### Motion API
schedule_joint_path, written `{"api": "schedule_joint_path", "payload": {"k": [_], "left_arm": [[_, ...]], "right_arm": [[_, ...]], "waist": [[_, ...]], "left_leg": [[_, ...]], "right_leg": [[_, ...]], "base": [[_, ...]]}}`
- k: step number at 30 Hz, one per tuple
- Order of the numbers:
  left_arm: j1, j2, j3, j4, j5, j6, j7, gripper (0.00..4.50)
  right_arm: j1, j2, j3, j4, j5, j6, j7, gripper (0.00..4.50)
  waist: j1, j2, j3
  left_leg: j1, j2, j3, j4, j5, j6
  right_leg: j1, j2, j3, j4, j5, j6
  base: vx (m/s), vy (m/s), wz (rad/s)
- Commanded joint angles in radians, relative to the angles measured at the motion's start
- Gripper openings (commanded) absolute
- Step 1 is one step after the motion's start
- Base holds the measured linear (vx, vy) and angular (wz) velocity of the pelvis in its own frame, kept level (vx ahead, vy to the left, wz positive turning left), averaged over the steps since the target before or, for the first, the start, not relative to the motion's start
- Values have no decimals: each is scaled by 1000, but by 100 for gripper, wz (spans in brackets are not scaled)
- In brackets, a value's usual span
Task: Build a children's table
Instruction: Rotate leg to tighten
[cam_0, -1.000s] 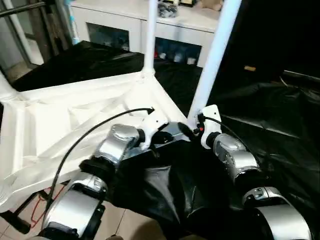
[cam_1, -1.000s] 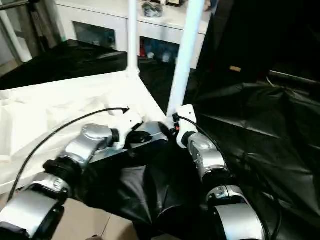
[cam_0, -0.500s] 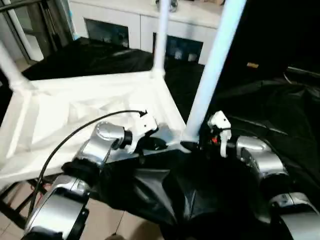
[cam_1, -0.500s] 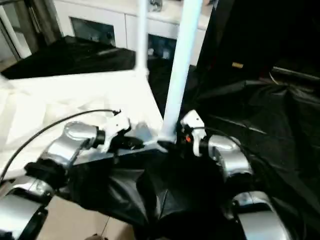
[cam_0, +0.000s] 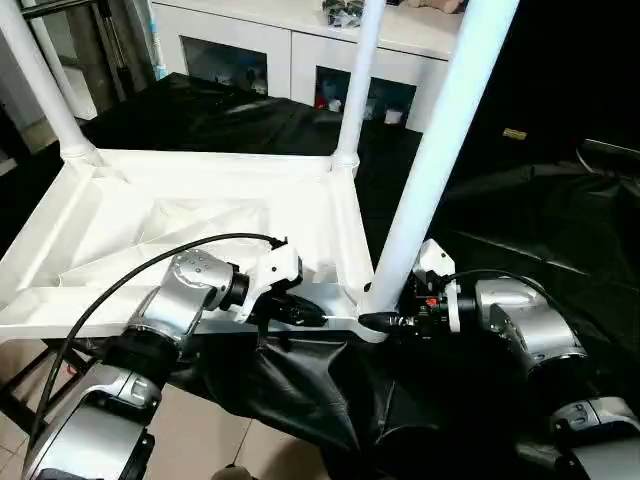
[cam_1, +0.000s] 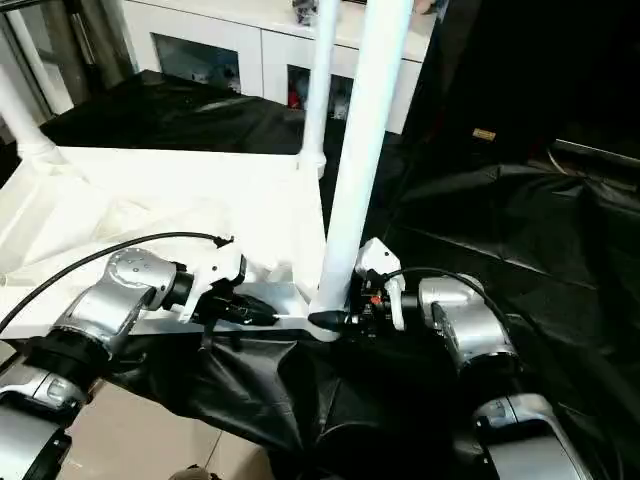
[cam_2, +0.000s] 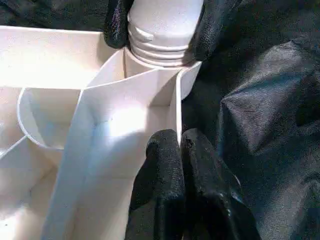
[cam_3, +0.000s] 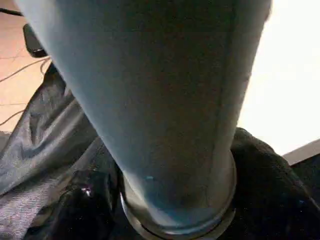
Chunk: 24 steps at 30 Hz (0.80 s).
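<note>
Clamped round the base of the nearest leg (cam_0: 440, 160), the right hand (cam_0: 385, 322) has one black finger on each side of the ribbed foot where it enters the corner socket. Just beside it, the left hand (cam_2: 181, 165) is closed tight, its two fingertips pressed together against the thin near rim of the tabletop (cam_0: 150, 230). That tabletop lies underside up on a black-draped surface (cam_0: 520, 230), ribs showing. Beyond both hands, two more legs (cam_0: 358, 80) stand upright in the far corners, with a white cabinet (cam_0: 290, 50) behind.
</note>
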Motion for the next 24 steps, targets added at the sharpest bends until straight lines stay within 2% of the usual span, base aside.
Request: {"api": "schedule_joint_path", "payload": {"k": [1,2,4,5,6,8,9,11,13,14,15,19,20,23,24], "left_arm": [[-1,-18,12,3,-5,9,66,0],[-12,-43,24,24,6,21,135,0],[-12,-43,24,24,6,21,135,0],[-29,-68,32,49,16,37,202,0],[-34,-76,34,57,20,41,224,0],[-61,-117,45,95,36,63,323,0],[-74,-141,52,114,42,74,378,0],[-89,-169,57,132,47,89,428,0],[-97,-186,60,142,50,99,458,0],[-108,-210,62,155,53,107,493,0],[-120,-251,62,167,58,112,541,0],[-123,-276,55,166,60,107,553,0],[-122,-280,52,164,60,103,552,0],[-112,-275,50,153,54,89,518,0],[-112,-275,50,152,53,88,516,0]], "right_arm": [[16,25,41,-20,19,13,39,272],[11,50,24,11,3,0,-43,271],[11,50,24,11,3,0,-43,270],[-8,84,2,72,-35,-13,-189,270],[-14,95,-5,92,-47,-19,-237,270],[-43,142,-37,168,-72,-6,-421,269],[-53,167,-54,194,-75,12,-504,269],[-63,195,-69,215,-75,29,-580,269],[-68,212,-79,226,-75,39,-623,269],[-78,238,-97,245,-67,57,-686,269],[-103,285,-119,295,-67,64,-799,269],[-116,304,-116,324,-79,43,-831,269],[-118,305,-114,328,-81,37,-828,324],[-130,299,-119,331,-68,24,-786,338],[-130,298,-118,330,-69,22,-784,356]], "waist": [[4,-4,-57],[4,-5,-57],[2,-5,-55],[-1,-6,-54],[-5,-5,-51],[-15,-5,-49],[-17,-2,-49],[-20,1,-49],[-21,0,-50],[-21,6,-51],[-26,5,-51],[-26,4,-53],[-24,4,-54],[-23,4,-54],[-23,4,-53]], "left_leg": [[5,27,5,-51,-172,53],[5,27,5,-51,-174,49],[6,26,2,-54,-195,37],[6,26,1,-56,-206,27],[7,25,1,-58,-220,18],[12,22,-5,-63,-271,-9],[16,24,-5,-63,-284,-14],[14,23,-9,-66,-302,-23],[16,24,-7,-66,-300,-23],[18,23,-7,-66,-298,-21],[15,22,-6,-65,-299,-22],[14,20,-4,-62,-281,-12],[14,19,-3,-62,-277,-4],[12,20,-3,-62,-276,3],[10,21,-4,-64,-275,3]], "right_leg": [[54,-64,43,-66,-115,-224],[53,-65,43,-66,-126,-220],[51,-67,43,-71,-165,-210],[50,-69,45,-73,-200,-199],[45,-69,45,-77,-226,-194],[47,-72,44,-89,-347,-162],[40,-71,46,-92,-362,-156],[43,-70,45,-91,-372,-148],[41,-70,46,-93,-352,-148],[40,-68,48,-90,-317,-159],[40,-66,49,-88,-297,-165],[44,-66,48,-88,-258,-172],[45,-66,48,-88,-252,-171],[46,-67,47,-90,-270,-164],[47,-67,47,-90,-272,-162]], "base": [[0,0,0],[0,0,0],[0,0,0],[0,0,0],[0,0,0],[0,0,0],[0,0,0],[0,0,0],[0,0,0],[0,0,0],[0,0,0],[0,0,0],[0,0,0],[0,0,0],[0,0,0]]}}
